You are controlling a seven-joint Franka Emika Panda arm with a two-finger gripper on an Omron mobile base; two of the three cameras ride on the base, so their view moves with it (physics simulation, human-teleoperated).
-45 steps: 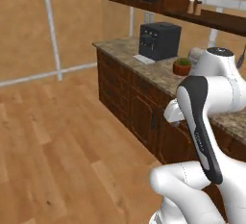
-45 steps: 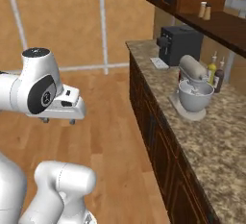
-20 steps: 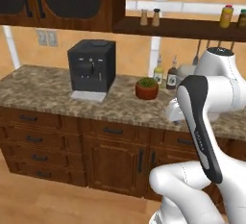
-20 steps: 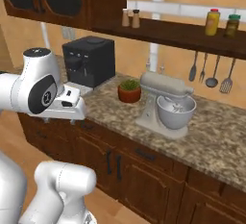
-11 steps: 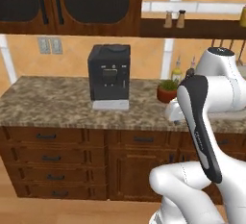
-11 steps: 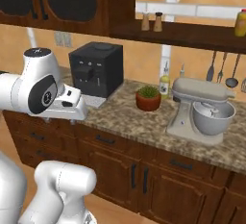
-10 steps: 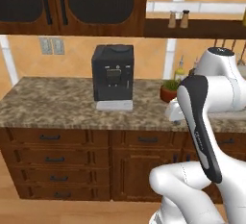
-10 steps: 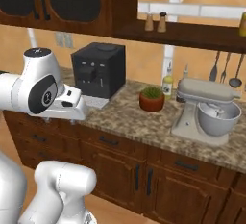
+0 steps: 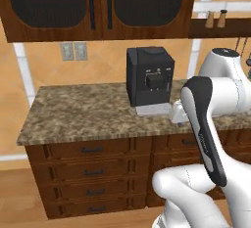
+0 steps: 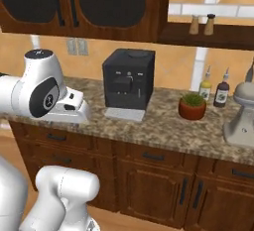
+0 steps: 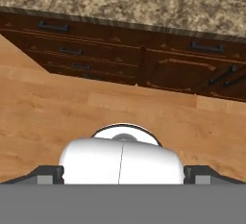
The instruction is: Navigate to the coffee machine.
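Coffee machine (image 9: 149, 77): boxy, matte black, upright at the back of the granite counter (image 9: 78, 112), against the tan wall, beneath dark wooden wall cabinets (image 9: 98, 4). Front recess and small buttons face the camera; light-grey drip tray (image 10: 124, 114) at its foot.

Gripper (image 11: 123, 174): points down at the wooden floor (image 11: 62, 107) in front of the drawers (image 11: 72, 50). Its dark tips sit at the outer corners of the hand view; they are spread open. They hold nothing visible. The machine stands above and beyond it, well apart.

Also on counter, to the machine's right: potted plant (image 10: 192, 105), two bottles (image 10: 214, 88), pale stand mixer (image 10: 241, 113).
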